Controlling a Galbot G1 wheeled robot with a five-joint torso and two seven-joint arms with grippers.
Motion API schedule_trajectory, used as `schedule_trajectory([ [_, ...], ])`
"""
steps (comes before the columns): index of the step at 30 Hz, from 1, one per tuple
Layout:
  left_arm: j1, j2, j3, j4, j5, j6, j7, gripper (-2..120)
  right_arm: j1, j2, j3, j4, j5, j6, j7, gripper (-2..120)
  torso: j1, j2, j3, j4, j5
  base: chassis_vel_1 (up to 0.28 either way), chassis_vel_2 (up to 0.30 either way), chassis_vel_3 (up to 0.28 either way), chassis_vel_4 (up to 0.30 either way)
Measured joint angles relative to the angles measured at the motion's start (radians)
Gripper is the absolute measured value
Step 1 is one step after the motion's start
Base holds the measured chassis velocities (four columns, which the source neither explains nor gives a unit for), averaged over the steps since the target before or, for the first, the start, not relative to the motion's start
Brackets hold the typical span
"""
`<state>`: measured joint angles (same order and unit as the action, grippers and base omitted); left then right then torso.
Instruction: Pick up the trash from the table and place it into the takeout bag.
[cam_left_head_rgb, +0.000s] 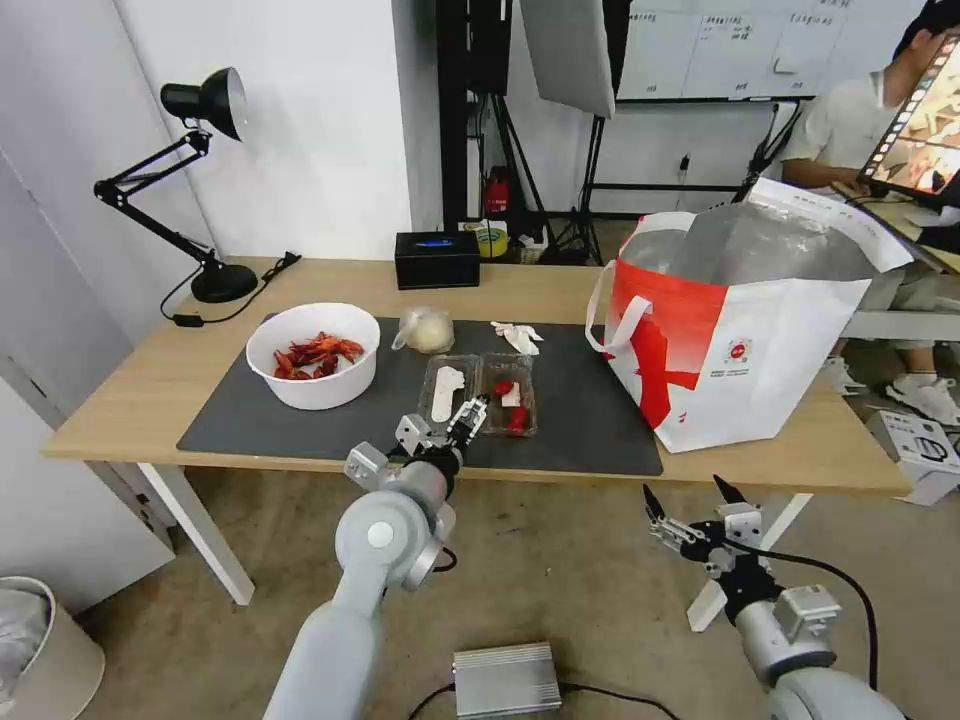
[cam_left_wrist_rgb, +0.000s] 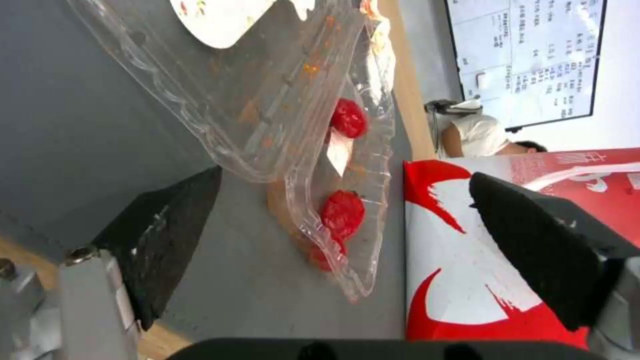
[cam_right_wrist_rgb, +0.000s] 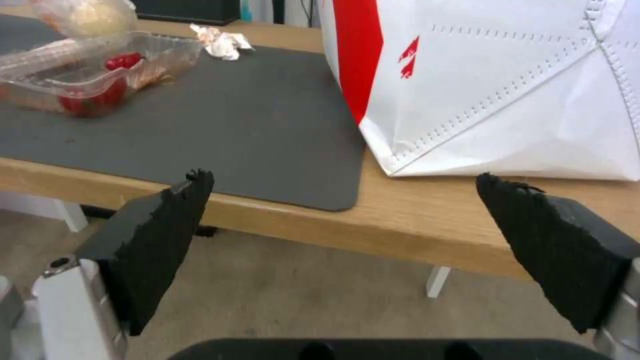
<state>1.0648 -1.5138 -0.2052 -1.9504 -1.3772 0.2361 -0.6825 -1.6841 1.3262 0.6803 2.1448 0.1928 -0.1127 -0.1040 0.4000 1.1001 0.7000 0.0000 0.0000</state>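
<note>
Right now the clear clamshell tray (cam_left_head_rgb: 480, 392) lies open on the dark grey mat (cam_left_head_rgb: 590, 420), near the mat's front edge and approx. mid-table, w/ red scraps (cam_left_head_rgb: 516, 420) in its right half and a white piece in its left half. Left gripper (cam_left_head_rgb: 466, 420) sits over the tray's near edge, jaws spread wide; in the left wrist view the tray (cam_left_wrist_rgb: 293, 125) sits between the two black pads (cam_left_wrist_rgb: 167, 235), not pinched as far as can be seen. Just behind the tray: clear baggie w/ beige lump (cam_left_head_rgb: 427, 330) and, to its right, crumpled white tissue (cam_left_head_rgb: 518, 336), both on the mat. White bowl of red crayfish shells (cam_left_head_rgb: 313, 355) stands on the mat's left part, well apart from the tray. Takeout bag (cam_left_head_rgb: 740, 330) stands upright at the table's right end, mouth open, foil lining showing, its base partly on the mat's right edge and partly on the wood. Right gripper (cam_left_head_rgb: 690, 505) is held slightly above table-top height in front of the table (cam_left_head_rgb: 130, 400) edge, in front of the bag's side, jaws wide open & empty; in the right wrist view the bag (cam_right_wrist_rgb: 507, 85) and tray (cam_right_wrist_rgb: 87, 75) lie ahead of it. Black box (cam_left_head_rgb: 437, 259) and desk lamp (cam_left_head_rgb: 190, 190) sit at the table's back.
</note>
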Motion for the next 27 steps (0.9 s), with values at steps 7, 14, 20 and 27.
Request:
schedule_trajectory([
  [7,-0.001,-0.005,-0.001,0.008,0.001,-0.016,-0.005,100,0.001,0.0,-0.001,-0.005,-0.002,0.002,0.0,100,0.0,0.0,0.0,0.0,0.0,0.0,0.0,0.0,0.0],
  [14,-0.003,0.004,-0.013,0.007,0.001,-0.025,-0.007,100,0.003,0.0,-0.005,-0.008,-0.01,0.003,0.0,100,0.0,0.0,0.0,0.0,0.0,0.0,0.0,0.0,0.0],
  [20,-0.006,0.006,-0.019,0.004,0.001,-0.04,-0.009,100,0.003,0.004,-0.012,-0.013,-0.014,0.007,0.0,100,0.0,0.0,0.0,0.0,0.0,0.0,0.0,0.0,0.0],
  [27,0.0,-0.001,-0.022,-0.001,0.0,-0.049,-0.004,100,0.003,0.005,-0.015,-0.013,-0.016,0.008,0.0,100,0.0,0.0,0.0,0.0,-0.0001,0.0,0.0,0.0,0.0],
])
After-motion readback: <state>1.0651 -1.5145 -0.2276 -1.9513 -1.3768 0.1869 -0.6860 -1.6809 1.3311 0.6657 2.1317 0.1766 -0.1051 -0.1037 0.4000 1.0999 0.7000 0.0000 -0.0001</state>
